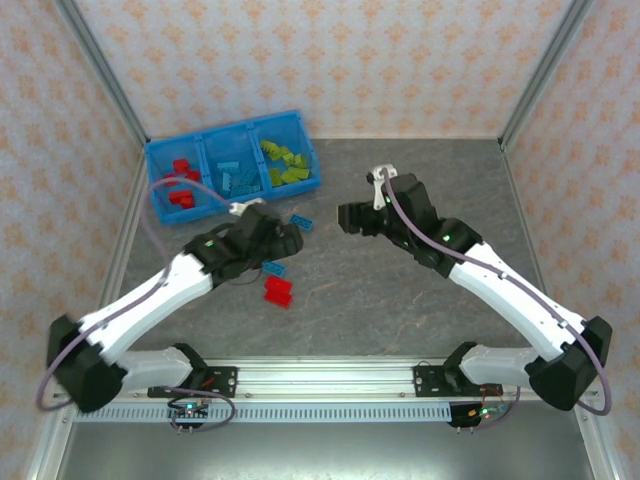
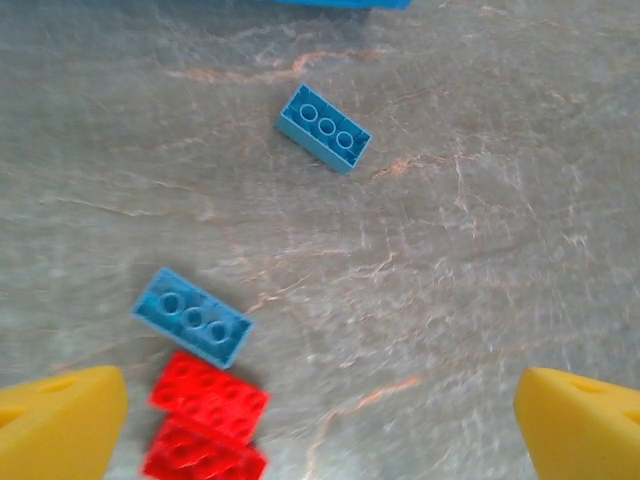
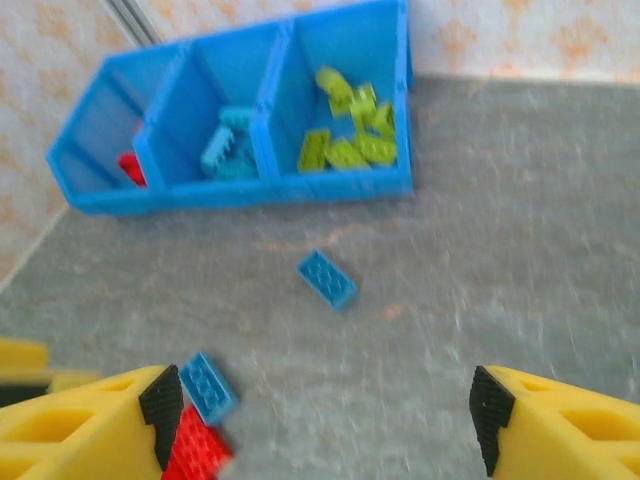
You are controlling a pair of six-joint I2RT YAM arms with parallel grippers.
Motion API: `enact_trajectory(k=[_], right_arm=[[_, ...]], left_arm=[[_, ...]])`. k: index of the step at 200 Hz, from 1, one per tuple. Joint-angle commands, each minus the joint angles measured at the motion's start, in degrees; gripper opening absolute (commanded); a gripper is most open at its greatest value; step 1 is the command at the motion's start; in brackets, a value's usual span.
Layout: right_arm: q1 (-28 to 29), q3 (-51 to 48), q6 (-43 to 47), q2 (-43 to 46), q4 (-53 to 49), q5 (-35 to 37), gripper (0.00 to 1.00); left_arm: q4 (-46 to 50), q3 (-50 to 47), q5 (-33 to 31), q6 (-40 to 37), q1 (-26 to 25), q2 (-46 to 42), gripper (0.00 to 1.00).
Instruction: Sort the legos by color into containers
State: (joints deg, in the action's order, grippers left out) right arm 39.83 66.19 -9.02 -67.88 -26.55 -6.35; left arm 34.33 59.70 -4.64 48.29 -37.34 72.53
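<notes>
Legos [image 1: 273,267] lie loose on the bench [image 1: 400,300]: two red bricks [image 2: 205,425] touching, a blue brick [image 2: 192,316] beside them, a second blue brick [image 2: 323,127] farther off. Both the left pincer [image 2: 320,420] and the right pincer [image 3: 325,415] gape empty. Beyond, the tray [image 3: 330,185] holds sorted bricks [image 3: 350,145]: red, blue, green.

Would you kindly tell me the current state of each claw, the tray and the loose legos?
Left claw: open, empty.
Right claw: open, empty.
Tray: upright, holding legos sorted by color.
Loose blue legos: two, unsorted on the table, apart.
Loose red legos: two, unsorted, touching each other.
</notes>
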Motion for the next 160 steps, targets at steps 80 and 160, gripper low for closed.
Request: enact_trajectory(k=[80, 160], right_arm=[[0.2, -4.9, -0.4, 6.4, -9.0, 2.4, 0.84], [0.3, -2.2, 1.7, 6.2, -12.3, 5.5, 0.85]], left_arm=[[-3.9, 25.4, -7.2, 21.4, 4.2, 40.2, 0.97], [1.8, 31.6, -3.0, 21.7, 6.9, 50.2, 0.79]])
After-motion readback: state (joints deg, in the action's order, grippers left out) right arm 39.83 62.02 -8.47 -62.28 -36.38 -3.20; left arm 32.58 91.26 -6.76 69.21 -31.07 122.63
